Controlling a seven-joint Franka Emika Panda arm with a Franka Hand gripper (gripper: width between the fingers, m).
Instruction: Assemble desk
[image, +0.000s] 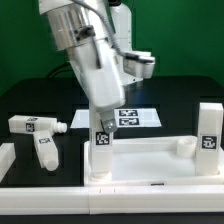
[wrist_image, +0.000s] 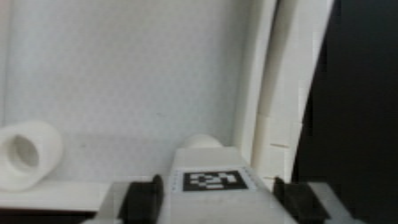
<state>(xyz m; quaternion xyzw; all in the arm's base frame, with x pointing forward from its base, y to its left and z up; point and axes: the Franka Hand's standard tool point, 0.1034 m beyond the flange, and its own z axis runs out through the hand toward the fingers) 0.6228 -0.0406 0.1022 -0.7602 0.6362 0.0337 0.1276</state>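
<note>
Since the short white plastic post leg (wrist_image: 214, 178) upright at a corner of the flat white rimmed tabletop panel (image: 150, 155) looks light, rigid and slick, my fingers (wrist_image: 125, 205) clamp its flat sides.

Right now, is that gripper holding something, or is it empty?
Gripper: closed on an upright white leg that bears a square tag.

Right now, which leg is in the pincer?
The upright leg at the tabletop panel's corner, clamped in the pincer. Two lying legs rest off the panel; a free leg stands alone at the exterior view's right.
</note>
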